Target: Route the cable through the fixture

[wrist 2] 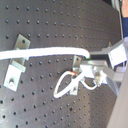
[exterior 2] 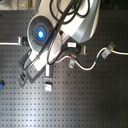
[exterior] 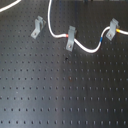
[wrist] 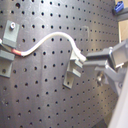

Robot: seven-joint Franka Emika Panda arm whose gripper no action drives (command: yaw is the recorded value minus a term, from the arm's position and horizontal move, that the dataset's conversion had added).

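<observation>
Arm (exterior 2: 60,25) reaching down over board; hand (wrist: 102,65) state unclear.

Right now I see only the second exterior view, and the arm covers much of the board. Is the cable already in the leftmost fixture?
Observer: No. In the first exterior view the left fixture holds nothing; the white cable passes beside it, on the first exterior view's right.
Operator: And the next fixture?
Observer: The cable goes through the middle fixture, sags, then rises to the right fixture.
Operator: Where is the gripper?
Observer: In the first wrist view the gripper is close to the nearby fixture, where the cable arrives. Whether it is open or shut, I cannot tell.
</observation>
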